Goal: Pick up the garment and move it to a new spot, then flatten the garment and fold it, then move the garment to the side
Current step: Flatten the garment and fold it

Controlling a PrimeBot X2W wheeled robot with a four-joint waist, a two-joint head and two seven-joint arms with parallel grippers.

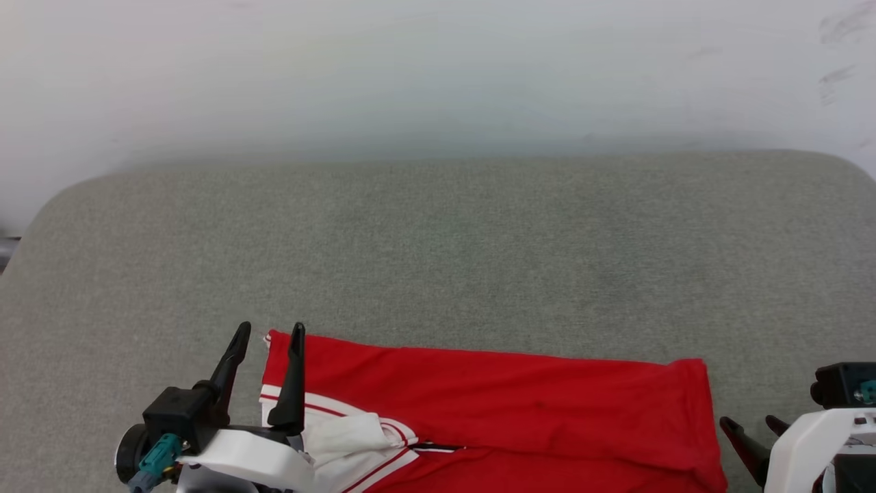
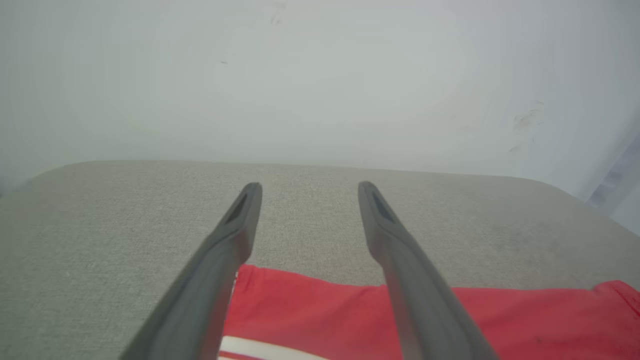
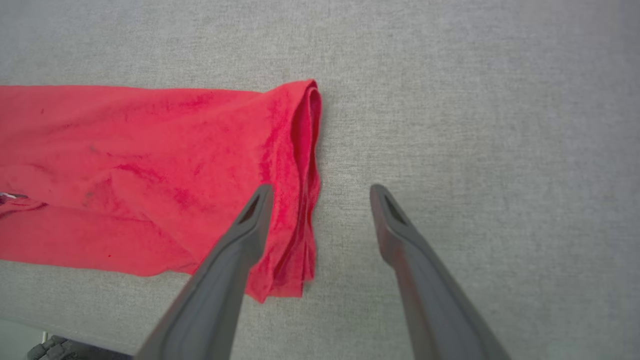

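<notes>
Grey fabric surface [image 1: 438, 260] spans middle and lower head view, with a white wall [image 1: 438, 68] across the top. Garment [image 1: 520, 404] lies folded in a long red band along the bottom edge, centre to lower right. Its white sleeve [image 1: 349, 435] is bunched at the lower-left end. Left gripper [image 1: 270, 327] is at lower left, fingers spread, empty, one finger over the garment's left corner. Right gripper [image 1: 749, 420] is at lower right, just beside the garment's right end, fingers apart, holding nothing.

Head camera: high, facing forward and down across my grey table [image 1: 438, 260] to the wall [image 1: 438, 68]. My left wrist: low, toward that wall. Right wrist: close, straight down. All share the shirt [image 1: 493, 397].
</notes>
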